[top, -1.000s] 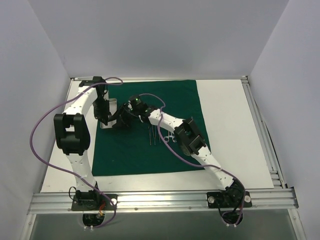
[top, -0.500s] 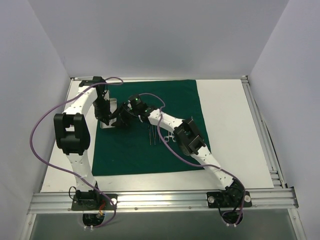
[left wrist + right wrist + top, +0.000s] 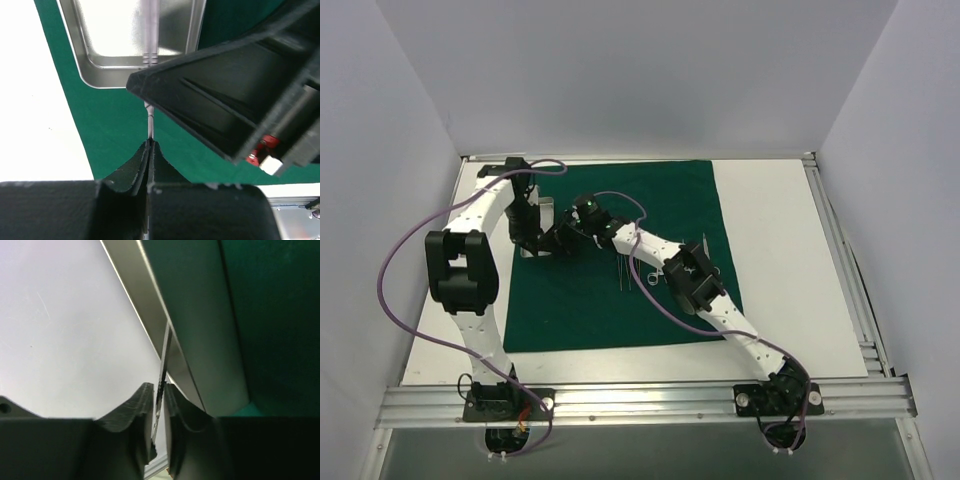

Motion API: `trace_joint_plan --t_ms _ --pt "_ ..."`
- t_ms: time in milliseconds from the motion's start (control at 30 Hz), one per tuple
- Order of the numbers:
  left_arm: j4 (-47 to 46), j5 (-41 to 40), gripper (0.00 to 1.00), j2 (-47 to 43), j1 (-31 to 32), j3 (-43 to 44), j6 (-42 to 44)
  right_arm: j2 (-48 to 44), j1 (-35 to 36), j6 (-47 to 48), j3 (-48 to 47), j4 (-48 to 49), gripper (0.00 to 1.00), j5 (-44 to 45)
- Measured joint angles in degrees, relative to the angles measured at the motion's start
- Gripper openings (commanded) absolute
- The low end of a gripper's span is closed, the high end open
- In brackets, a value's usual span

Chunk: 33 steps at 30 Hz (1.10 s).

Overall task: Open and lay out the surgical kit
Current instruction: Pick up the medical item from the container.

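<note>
The dark green cloth (image 3: 610, 300) of the surgical kit lies spread flat on the table. The small silver tray (image 3: 542, 208) sits at its far left corner. My left gripper (image 3: 150, 145) is shut on the thin steel tweezers (image 3: 149, 120), which point up over the tray (image 3: 100, 82). My right gripper (image 3: 159, 390) meets the same tweezers (image 3: 164, 355) from the other side, its fingers closed in on the strip. In the top view both grippers (image 3: 535, 245) (image 3: 560, 235) crowd together just near the tray. Ring-handled forceps (image 3: 650, 278) and other thin tools (image 3: 625, 275) lie mid-cloth.
The right gripper's black body (image 3: 225, 90) fills the right of the left wrist view, very close to my left fingers. One more thin tool (image 3: 704, 240) lies near the cloth's right edge. Bare white table (image 3: 780, 260) runs right of the cloth, inside metal rails (image 3: 840, 260).
The right arm has barely moved, its gripper already beside the left one. Its jaws have narrowed onto the tweezers. The left gripper has stayed shut and shifted only slightly.
</note>
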<state>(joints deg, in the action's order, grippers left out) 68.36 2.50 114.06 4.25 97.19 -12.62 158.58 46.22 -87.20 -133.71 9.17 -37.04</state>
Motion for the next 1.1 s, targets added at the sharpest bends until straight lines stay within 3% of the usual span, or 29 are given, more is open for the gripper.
trace_joint_plan --t_ms 133,267,367,400,433,500,633,900,1100 --pt "-0.1 0.0 0.02 -0.3 0.3 -0.2 0.0 0.7 0.0 -1.0 -0.5 0.4 0.01 -0.3" --pt "-0.1 0.0 0.03 -0.5 0.5 -0.5 0.0 0.7 0.0 -1.0 -0.7 0.5 0.0 -0.5" --pt "-0.5 0.1 0.19 -1.3 0.5 -1.2 0.1 0.7 0.1 -0.6 -0.7 0.5 0.0 -1.0" --pt "-0.5 0.2 0.4 -1.6 0.5 -1.5 0.3 0.7 0.0 -0.2 -0.7 0.6 0.0 -1.2" --pt "-0.5 0.4 0.48 -2.1 0.5 -1.7 0.5 0.7 0.0 0.4 -0.7 0.5 0.0 -1.0" --pt "-0.4 0.7 0.59 -3.8 0.4 -2.1 0.1 0.7 0.0 1.9 -0.2 0.0 0.0 -1.0" --pt "-0.5 0.7 0.7 -9.5 0.1 -2.1 -0.3 0.0 -0.4 6.2 0.7 -1.3 0.0 -1.4" --pt "-2.3 0.5 0.72 -22.1 -1.6 -2.1 -2.0 -6.0 -2.7 18.3 4.3 -6.4 0.0 -1.8" --pt "-2.7 0.9 0.72 -22.8 -3.0 -2.4 -2.2 -15.6 -3.7 33.1 8.0 -13.4 0.0 -0.8"
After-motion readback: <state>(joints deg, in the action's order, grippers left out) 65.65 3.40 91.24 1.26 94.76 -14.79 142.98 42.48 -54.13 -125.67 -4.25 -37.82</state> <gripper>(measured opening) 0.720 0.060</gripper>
